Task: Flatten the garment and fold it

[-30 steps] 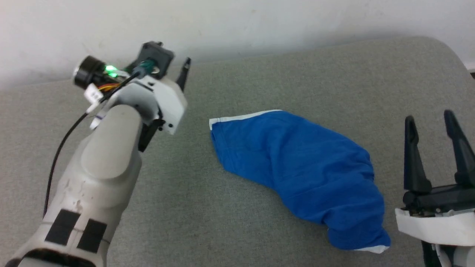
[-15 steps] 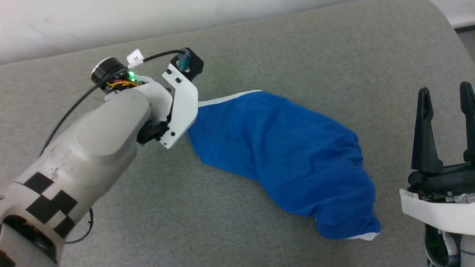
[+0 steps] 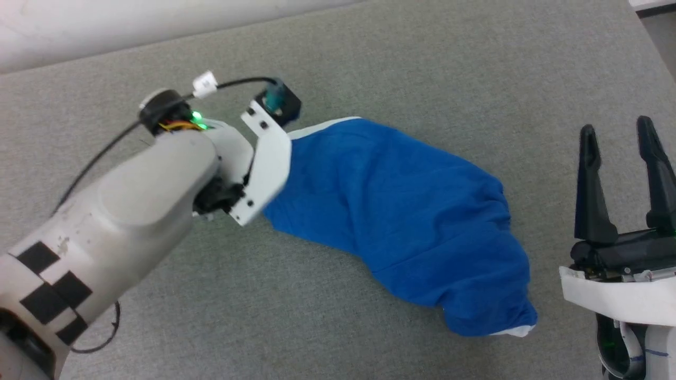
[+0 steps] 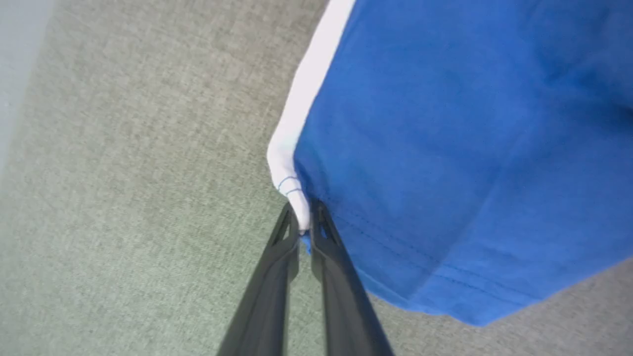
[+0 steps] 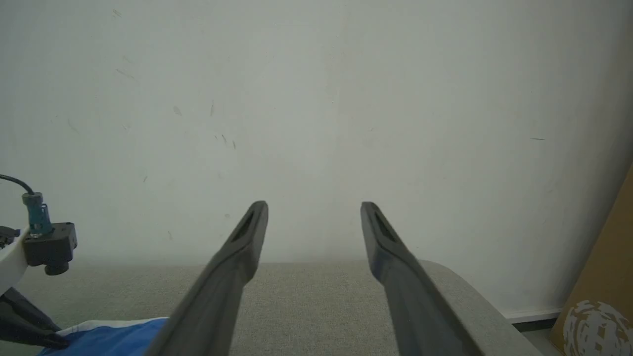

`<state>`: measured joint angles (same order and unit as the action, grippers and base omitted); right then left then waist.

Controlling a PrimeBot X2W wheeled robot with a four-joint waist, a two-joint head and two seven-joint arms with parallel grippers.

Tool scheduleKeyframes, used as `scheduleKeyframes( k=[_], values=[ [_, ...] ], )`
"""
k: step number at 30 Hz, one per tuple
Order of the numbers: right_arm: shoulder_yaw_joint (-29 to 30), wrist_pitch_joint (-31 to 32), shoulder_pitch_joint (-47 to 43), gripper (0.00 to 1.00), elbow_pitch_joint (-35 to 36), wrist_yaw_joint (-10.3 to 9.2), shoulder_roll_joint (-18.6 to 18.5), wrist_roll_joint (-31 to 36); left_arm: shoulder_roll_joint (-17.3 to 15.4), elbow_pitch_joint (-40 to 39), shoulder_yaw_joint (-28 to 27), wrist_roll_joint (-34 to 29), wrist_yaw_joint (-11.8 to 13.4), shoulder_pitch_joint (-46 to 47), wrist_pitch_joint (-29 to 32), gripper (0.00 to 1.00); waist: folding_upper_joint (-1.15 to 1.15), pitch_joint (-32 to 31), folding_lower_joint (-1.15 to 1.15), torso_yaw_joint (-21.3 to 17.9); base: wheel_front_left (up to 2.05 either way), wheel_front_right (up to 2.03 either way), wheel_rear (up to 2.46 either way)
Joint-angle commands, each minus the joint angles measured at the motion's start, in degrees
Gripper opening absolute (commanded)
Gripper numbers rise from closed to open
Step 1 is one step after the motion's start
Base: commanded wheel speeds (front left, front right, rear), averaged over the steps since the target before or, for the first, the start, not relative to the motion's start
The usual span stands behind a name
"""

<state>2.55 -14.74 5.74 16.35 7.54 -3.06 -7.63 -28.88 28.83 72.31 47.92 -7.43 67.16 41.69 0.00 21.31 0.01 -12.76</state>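
The bright blue shorts (image 3: 401, 221) lie crumpled in a long diagonal heap on the grey padded surface (image 3: 422, 68). A white hem band (image 3: 322, 126) shows at their far left end, and a white bit (image 3: 515, 331) peeks out at the near right end. My left wrist (image 3: 264, 169) hangs over the left corner and hides the fingers there. In the left wrist view my left gripper (image 4: 304, 220) is shut on the white hem corner (image 4: 292, 163) of the shorts (image 4: 445, 148). My right gripper (image 3: 618, 137) stands open to the right of the shorts, and it holds nothing (image 5: 314, 207).
A pale wall (image 5: 316, 99) rises behind the surface. The surface's rounded right edge (image 3: 641, 21) drops to the floor. A brown cardboard sheet (image 5: 610, 277) leans beyond that edge. The left arm's cable (image 3: 105, 153) loops over bare grey surface at the left.
My left gripper came down from the far left onto the shorts' white-hemmed corner and shut on it. The head view tilted down. The right gripper stayed open in place.
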Motion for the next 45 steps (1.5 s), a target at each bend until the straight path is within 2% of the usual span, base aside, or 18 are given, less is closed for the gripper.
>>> scheduleKeyframes(
  k=[1,5,6,11,16,20,23,26,28,32,35,38,41,45],
  values=[
    [0.6,-0.3,-0.4,1.00,-0.2,-0.05,0.2,0.6,-0.4,-2.0,1.0,0.7,-0.1,-1.9,-2.1,0.00,0.00,-3.0,-0.01,3.1,0.00,0.00,0.00],
    [1.1,-0.3,-2.1,1.00,-0.6,-0.05,0.2,1.4,-3.5,-6.9,1.0,1.7,-0.1,-2.4,-9.2,0.00,0.00,-6.3,-0.01,5.9,0.00,0.00,0.00],
    [1.1,-0.3,-2.1,1.00,-0.6,-0.05,0.2,1.4,-3.5,-6.9,1.0,1.7,-0.1,-2.4,-9.2,0.00,0.00,-6.3,-0.01,5.9,0.00,0.00,0.00],
    [1.3,-0.3,-4.8,1.00,-1.3,-0.05,0.2,2.7,-11.6,-12.0,0.0,4.9,0.1,-7.2,-16.3,0.00,0.00,-10.2,-0.01,8.7,0.00,0.00,0.00],
    [2.0,-0.3,-7.4,1.00,-2.1,-0.05,0.2,2.9,-20.0,-17.0,0.1,7.3,4.4,-16.6,-18.6,0.00,0.00,-13.1,-0.01,10.9,0.00,0.00,0.00],
    [1.1,-0.3,-9.4,1.00,-3.3,-0.05,0.2,3.3,-23.3,-18.9,0.5,9.6,7.3,-25.7,-18.9,0.00,0.00,-14.7,-0.01,11.8,0.00,0.00,0.00],
    [0.1,-0.3,-10.3,1.00,-4.5,-0.05,0.2,3.9,-23.5,-19.1,0.7,11.0,8.3,-31.9,-18.2,0.00,0.00,-15.7,-0.01,12.2,0.00,0.00,0.00],
    [-0.5,-0.3,-10.9,1.00,-5.5,-0.05,0.2,4.8,-22.0,-19.1,0.7,11.7,9.2,-35.5,-19.1,0.00,0.00,-16.5,-0.01,12.9,0.00,0.00,0.00],
    [-0.8,-0.3,-10.7,1.00,-5.8,-0.05,0.2,6.0,-20.6,-18.9,-0.6,11.5,11.1,-36.1,-22.6,1.00,0.00,-17.0,-0.01,13.5,0.00,0.00,0.00],
    [-1.1,-0.3,-7.7,1.00,-6.1,-0.05,-1.8,8.2,-18.9,-18.5,-4.5,7.8,15.5,-34.7,-33.3,1.00,0.00,-17.7,-0.01,14.7,0.00,0.00,0.00],
    [-1.8,-0.3,-3.4,1.00,-6.3,-0.05,-5.7,8.7,-17.1,-18.3,-8.6,4.4,21.0,-34.0,-44.4,1.00,0.00,-17.6,-0.01,15.7,0.00,0.00,0.00],
    [-4.3,-0.3,1.6,1.00,-8.4,-0.05,-10.7,8.1,-15.4,-18.7,-11.8,1.8,26.5,-34.2,-52.9,1.00,0.00,-17.4,-0.01,16.7,0.00,0.00,0.00],
    [-9.4,1.7,7.2,1.00,-12.3,-0.05,-16.7,6.2,-12.6,-19.1,-15.3,-0.4,31.2,-35.4,-56.2,1.00,0.00,-17.1,-0.01,18.0,0.00,0.00,0.00],
    [-20.3,11.8,14.9,1.00,-16.9,-0.05,-25.2,-0.9,-8.6,-22.7,-23.9,-7.1,37.2,-38.3,-56.6,1.00,0.00,-16.2,-0.01,19.6,0.00,0.00,0.00]
  ],
)
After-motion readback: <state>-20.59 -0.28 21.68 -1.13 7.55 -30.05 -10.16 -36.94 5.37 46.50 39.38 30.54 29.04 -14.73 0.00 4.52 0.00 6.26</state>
